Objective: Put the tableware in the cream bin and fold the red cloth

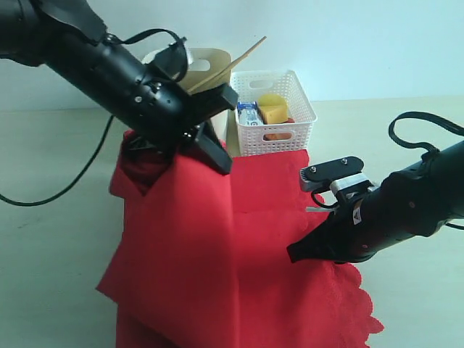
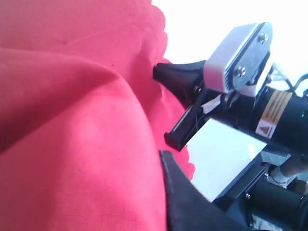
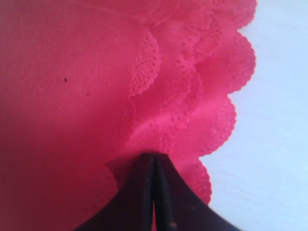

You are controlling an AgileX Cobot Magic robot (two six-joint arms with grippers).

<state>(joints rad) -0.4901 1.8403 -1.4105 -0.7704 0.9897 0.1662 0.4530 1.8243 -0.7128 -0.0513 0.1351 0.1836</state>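
**Supervisor:** Report hand states.

**Operator:** My right hand (image 1: 294,254) is fully closed. In its wrist view (image 3: 153,161) the jaws meet on the scalloped edge of the cloth (image 3: 72,96). My left hand (image 1: 225,134) is closed too, though its wrist view shows only one of its own fingers, and the cloth (image 2: 72,144) fills the rest.

**Supervisor:** Where is the cloth relative to the hands?

**Operator:** The cloth (image 1: 217,246) lies on the counter (image 1: 58,254) between both hands. Its far left part is bunched up high under the left arm, and its right edge is in the right hand. Its long axis runs from near to far in the exterior view. I judge that the fold depends on carrying the left part rightward across that axis, so the left hand is the working hand.

**Supervisor:** What can't you make out?

**Operator:**
- **Bin (image 1: 210,59):** it stands behind the left hand and is mostly hidden. Only one chopstick (image 1: 246,52) shows above the rim, so I cannot confirm the contents.
- **Basket (image 1: 290,119):** it stands just beside the bin.
- **Cloth:** its near end is cut off by the frame.
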